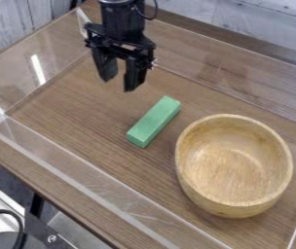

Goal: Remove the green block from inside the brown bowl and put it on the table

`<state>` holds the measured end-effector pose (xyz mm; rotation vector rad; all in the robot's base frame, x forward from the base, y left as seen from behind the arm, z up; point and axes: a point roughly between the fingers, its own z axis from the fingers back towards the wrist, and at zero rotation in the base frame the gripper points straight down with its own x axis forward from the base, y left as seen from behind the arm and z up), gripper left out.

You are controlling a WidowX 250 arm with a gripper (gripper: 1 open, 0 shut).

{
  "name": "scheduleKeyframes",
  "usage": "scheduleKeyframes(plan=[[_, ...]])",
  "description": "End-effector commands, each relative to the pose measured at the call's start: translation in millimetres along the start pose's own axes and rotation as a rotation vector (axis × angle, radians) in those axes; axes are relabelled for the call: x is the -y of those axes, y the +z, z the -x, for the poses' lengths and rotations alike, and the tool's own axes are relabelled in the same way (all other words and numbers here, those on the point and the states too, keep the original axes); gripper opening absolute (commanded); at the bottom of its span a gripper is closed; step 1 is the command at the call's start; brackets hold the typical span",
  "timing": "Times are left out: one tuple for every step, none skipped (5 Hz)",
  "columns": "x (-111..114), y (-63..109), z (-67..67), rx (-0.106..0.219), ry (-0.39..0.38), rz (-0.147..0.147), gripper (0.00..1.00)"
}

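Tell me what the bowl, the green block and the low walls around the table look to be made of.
Brown bowl: wood by the look, light tan, visible grain, matte. Green block: plain bright green, smooth; painted wood or plastic, can't tell which. Walls: clear sheet, likely acrylic, see-through with bright glare along the edges.

The black gripper (120, 76) hangs from the arm pointing straight down, its two jaws standing a little apart with nothing between them, clear above the tabletop (73, 117).
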<state>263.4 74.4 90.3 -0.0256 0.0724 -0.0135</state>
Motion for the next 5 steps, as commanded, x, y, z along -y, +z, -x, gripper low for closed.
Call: scheduleKeyframes(plan=[[0.6, 15.3, -8.7, 0.056, -0.019, -0.024, 1.0], [5.1, 12.5, -12.6, 0.043, -0.04, -0.019, 0.0], [6.2, 8.7, -16.7, 0.031, -0.069, -0.017, 1.0], [6.4, 3.5, -15.4, 0.044, -0.082, -0.02, 1.0], [5.0, -0.6, -10.2, 0.062, -0.084, -0.022, 1.0]])
